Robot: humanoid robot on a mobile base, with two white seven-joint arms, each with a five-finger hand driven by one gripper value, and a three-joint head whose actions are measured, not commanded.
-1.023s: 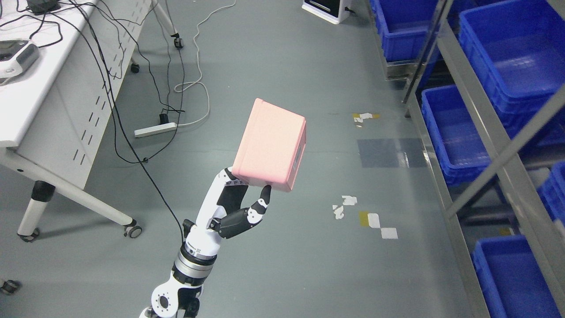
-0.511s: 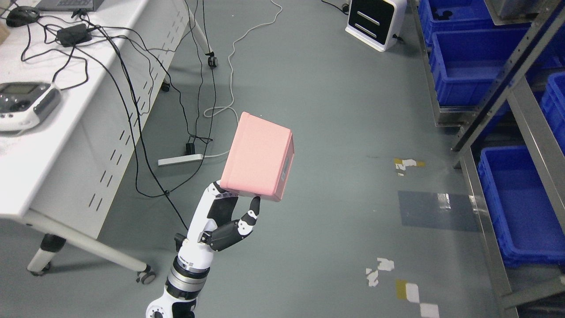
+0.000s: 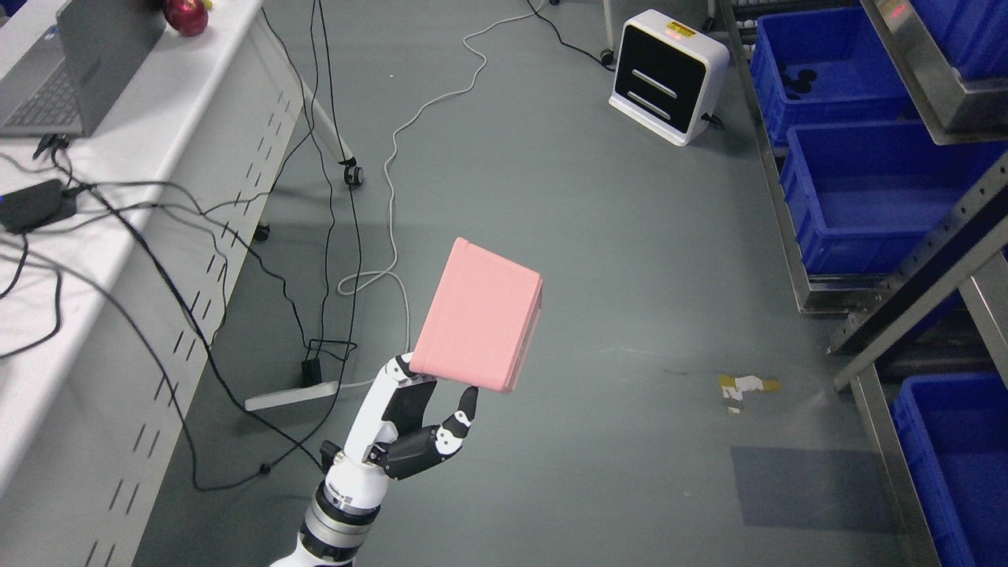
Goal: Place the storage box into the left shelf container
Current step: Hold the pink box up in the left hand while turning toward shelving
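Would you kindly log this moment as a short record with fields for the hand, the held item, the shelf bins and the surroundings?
Left robot hand: shut on the pink storage box, holding it from below, raised over the floor
Right hand: not in view
Blue bins: on the metal shelf at right, apart from the box
Desk: at left, with laptop and cables
White device: on the floor

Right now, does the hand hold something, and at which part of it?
Yes. The left hand holds the pink box by its bottom edge, with the thumb pressed under the lower corner. The box is tilted above the floor.
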